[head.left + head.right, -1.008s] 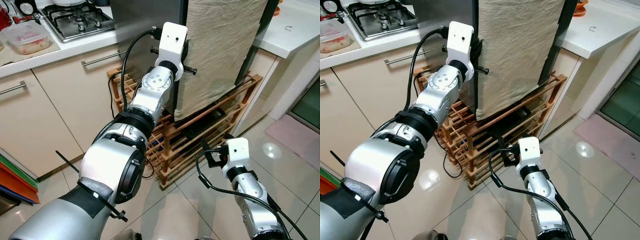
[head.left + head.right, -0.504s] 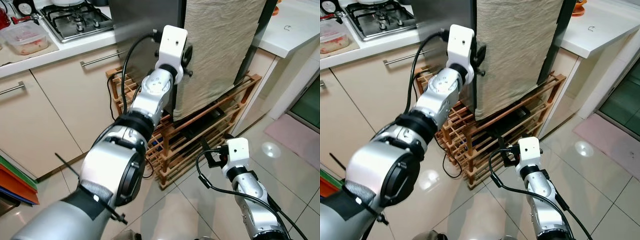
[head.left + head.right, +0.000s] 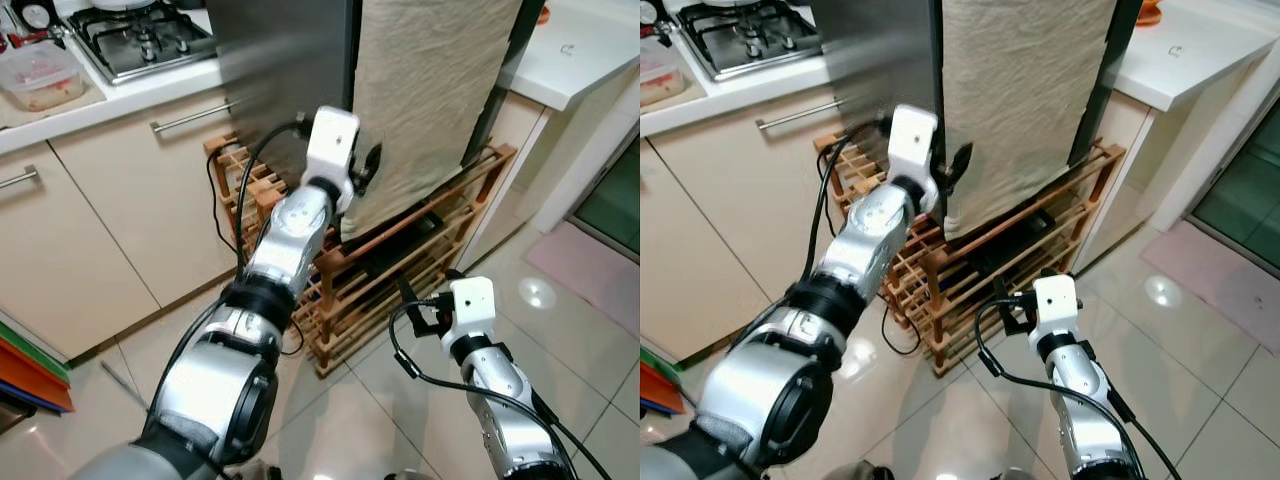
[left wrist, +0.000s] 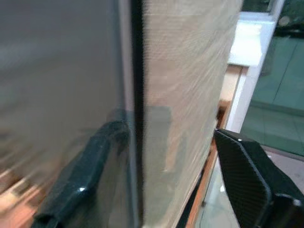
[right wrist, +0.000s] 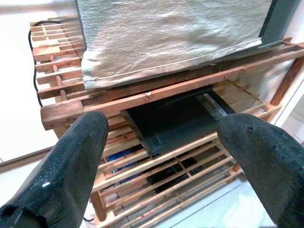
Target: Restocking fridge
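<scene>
Fridge: we see the steel fridge (image 3: 285, 70) standing on a wooden rack (image 3: 400, 265), between the two counters. Its door is shut.
Cloth: a beige cloth (image 3: 430, 90) hangs over the fridge front, its lower hem near the rack's top rail.
Left gripper: we find the left gripper (image 3: 365, 168) at the lower front corner of the fridge, at the dark seam between steel side and cloth. The fingers (image 4: 247, 175) are spread wide, one on each side of that seam, holding nothing.
Right gripper: the right gripper (image 5: 166, 156) hangs low over the tiled floor (image 3: 590, 330), fingers wide apart and empty, facing a black box (image 5: 178, 116) on the rack's shelf.
Left counter: a gas hob (image 3: 140, 30) and a food container (image 3: 40, 75) sit on it.
</scene>
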Controlling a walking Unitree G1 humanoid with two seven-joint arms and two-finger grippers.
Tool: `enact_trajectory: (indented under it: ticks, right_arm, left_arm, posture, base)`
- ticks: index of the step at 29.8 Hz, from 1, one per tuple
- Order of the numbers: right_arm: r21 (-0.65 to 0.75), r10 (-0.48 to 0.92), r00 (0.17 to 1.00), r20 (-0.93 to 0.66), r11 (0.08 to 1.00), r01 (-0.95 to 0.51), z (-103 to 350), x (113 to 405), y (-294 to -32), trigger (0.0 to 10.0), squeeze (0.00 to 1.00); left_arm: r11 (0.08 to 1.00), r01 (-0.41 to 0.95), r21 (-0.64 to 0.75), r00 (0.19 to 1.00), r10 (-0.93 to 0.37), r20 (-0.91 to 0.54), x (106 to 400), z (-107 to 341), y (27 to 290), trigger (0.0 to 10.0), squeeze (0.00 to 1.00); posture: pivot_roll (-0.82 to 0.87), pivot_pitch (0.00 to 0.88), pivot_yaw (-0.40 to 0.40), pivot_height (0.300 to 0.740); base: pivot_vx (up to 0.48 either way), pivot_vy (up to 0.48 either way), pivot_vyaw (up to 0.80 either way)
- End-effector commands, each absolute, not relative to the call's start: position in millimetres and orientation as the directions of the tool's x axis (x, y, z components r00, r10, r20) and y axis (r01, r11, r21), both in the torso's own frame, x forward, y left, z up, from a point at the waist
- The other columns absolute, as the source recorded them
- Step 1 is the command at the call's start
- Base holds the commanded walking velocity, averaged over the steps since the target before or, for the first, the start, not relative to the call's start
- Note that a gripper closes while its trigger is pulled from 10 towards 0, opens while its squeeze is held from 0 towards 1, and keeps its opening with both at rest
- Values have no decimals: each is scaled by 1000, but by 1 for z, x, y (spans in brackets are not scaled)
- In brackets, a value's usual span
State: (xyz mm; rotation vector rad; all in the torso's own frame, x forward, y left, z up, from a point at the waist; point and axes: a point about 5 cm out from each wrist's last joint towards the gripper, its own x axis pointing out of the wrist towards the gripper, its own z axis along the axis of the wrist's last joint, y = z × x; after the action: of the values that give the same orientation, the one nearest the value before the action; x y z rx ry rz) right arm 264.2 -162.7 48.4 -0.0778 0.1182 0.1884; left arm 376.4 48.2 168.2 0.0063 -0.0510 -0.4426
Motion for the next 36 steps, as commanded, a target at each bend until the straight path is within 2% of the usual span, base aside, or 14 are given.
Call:
enact_trajectory:
  ticks: [1, 6, 7, 12, 15, 18, 19, 20, 21, 24, 26, 28, 36]
  right_arm:
    - [-64, 171, 978, -123, 982, -180, 51, 267, -165, 10000, 0]
    - [-58, 149, 983, -104, 986, -155, 55, 270, -170, 10000, 0]
    - [-50, 139, 985, -100, 988, -145, 56, 271, -172, 10000, 0]
    - [-49, 133, 986, -97, 989, -138, 57, 271, -174, 10000, 0]
    - [-23, 107, 990, -88, 994, -110, 59, 271, -177, 10000, 0]
    - [-20, 103, 991, -87, 994, -105, 59, 271, -177, 10000, 0]
    - [-15, 103, 991, -88, 994, -105, 58, 272, -176, 10000, 0]
    - [-15, 103, 991, -88, 994, -105, 58, 272, -176, 10000, 0]
    - [-18, 108, 990, -89, 994, -110, 58, 274, -175, 10000, 0]
    - [-14, 111, 990, -90, 994, -113, 58, 275, -174, 10000, 0]
    - [-27, 115, 989, -91, 993, -117, 58, 276, -174, 10000, 0]
    - [-29, 114, 989, -91, 993, -118, 58, 277, -173, 10000, 0]
    - [-34, 124, 988, -91, 991, -128, 58, 280, -171, 10000, 0]
  left_arm:
    - [904, 428, 11, 902, -428, 57, 370, 164, 62, 10000, 1000]
    - [928, 372, 1, 928, -372, -3, 356, 134, 93, 10000, 1000]
    - [938, 347, 21, 938, -347, -14, 352, 126, 107, 10000, 1000]
    - [949, 310, 66, 951, -308, -34, 344, 109, 129, 10000, 1000]
    - [947, 317, 43, 946, -313, -88, 321, 85, 143, 10000, 1000]
    - [947, 318, 46, 943, -311, -118, 311, 74, 145, 10000, 1000]
    - [959, 282, 25, 947, -275, -164, 299, 59, 145, 10000, 557]
    - [959, 282, 25, 947, -275, -164, 299, 59, 145, 10000, 557]
    - [965, 260, 23, 952, -253, -175, 297, 55, 143, 10000, 0]
    - [959, 266, 93, 955, -250, -159, 301, 58, 138, 10000, 0]
    - [964, 262, 52, 956, -252, -148, 303, 60, 138, 10000, 0]
    - [958, 282, 40, 952, -275, -137, 304, 63, 133, 10000, 63]
    - [964, 264, 38, 959, -258, -118, 307, 70, 128, 10000, 59]
  posture:
    - [-81, 47, 39, 740]
    - [-77, 48, 37, 740]
    - [-71, 48, 36, 740]
    - [-66, 43, 40, 740]
    - [-57, 40, 41, 740]
    - [-57, 39, 45, 740]
    - [-53, 38, 44, 740]
    - [-53, 38, 44, 740]
    - [-54, 35, 43, 740]
    - [-55, 28, 41, 740]
    - [-57, 22, 41, 740]
    - [-54, 15, 42, 740]
    - [-50, 15, 39, 740]
  base:
    - [0, 0, 0]
    - [0, 0, 0]
    - [0, 0, 0]
    - [0, 0, 0]
    - [0, 0, 0]
    - [0, 0, 0]
    - [0, 0, 0]
    - [0, 0, 0]
    - [0, 0, 0]
    - [0, -91, 435]
    - [0, -274, 775]
    - [0, -469, 728]
    - [0, -469, 706]
